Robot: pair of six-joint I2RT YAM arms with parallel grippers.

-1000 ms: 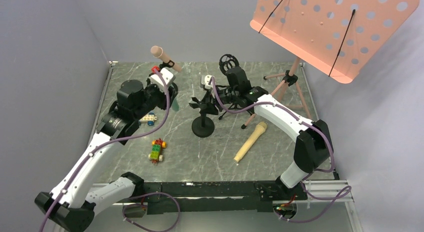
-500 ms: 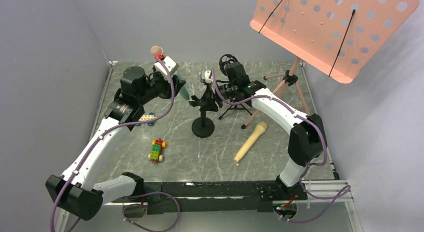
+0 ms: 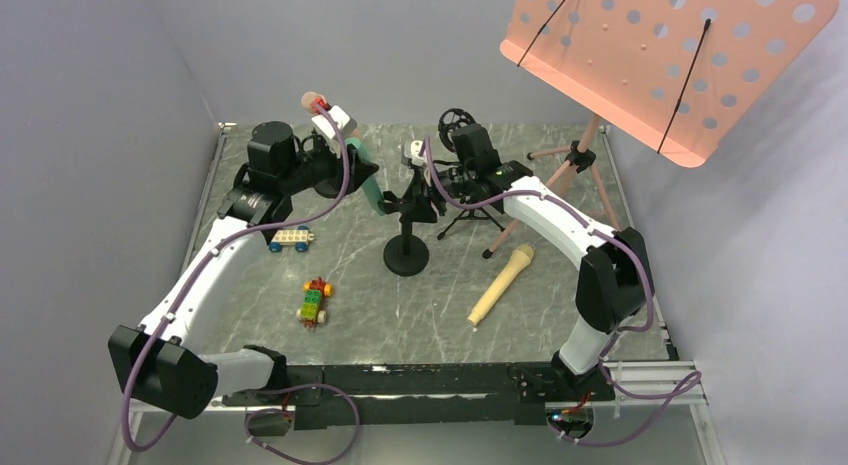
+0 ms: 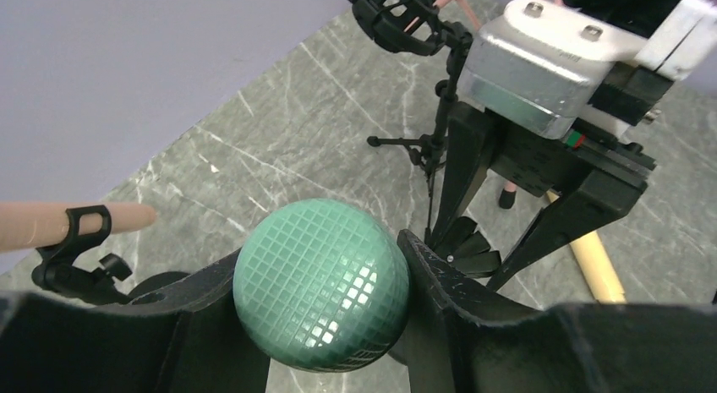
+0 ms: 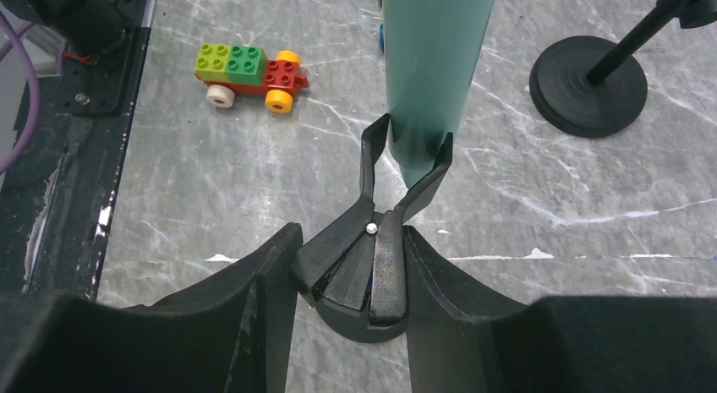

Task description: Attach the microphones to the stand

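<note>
My left gripper [image 3: 352, 171] is shut on the teal-green microphone [image 3: 371, 190]; its mesh head [image 4: 321, 285] sits between my fingers. My right gripper [image 3: 421, 190] is shut on the levers of the black clip [image 5: 372, 262] of the round-based stand [image 3: 406, 255]. The teal shaft [image 5: 435, 63] has its lower end just outside the clip's two prongs [image 5: 374, 152]. The salmon-pink microphone [image 3: 314, 102] sits in a clip on a stand at the back left, also in the left wrist view [image 4: 51, 226]. The pale yellow microphone [image 3: 502, 283] lies on the table to the right.
A tripod stand with a round shock mount [image 3: 457, 121] stands behind the right gripper. A pink music stand [image 3: 660, 55] rises at the back right. Two toy block cars [image 3: 291, 239] [image 3: 314, 301] lie at the left front. Grey walls close in the table.
My left arm has swung right and brought the teal microphone up to the stand's clip. My right gripper has stayed on the clip.
</note>
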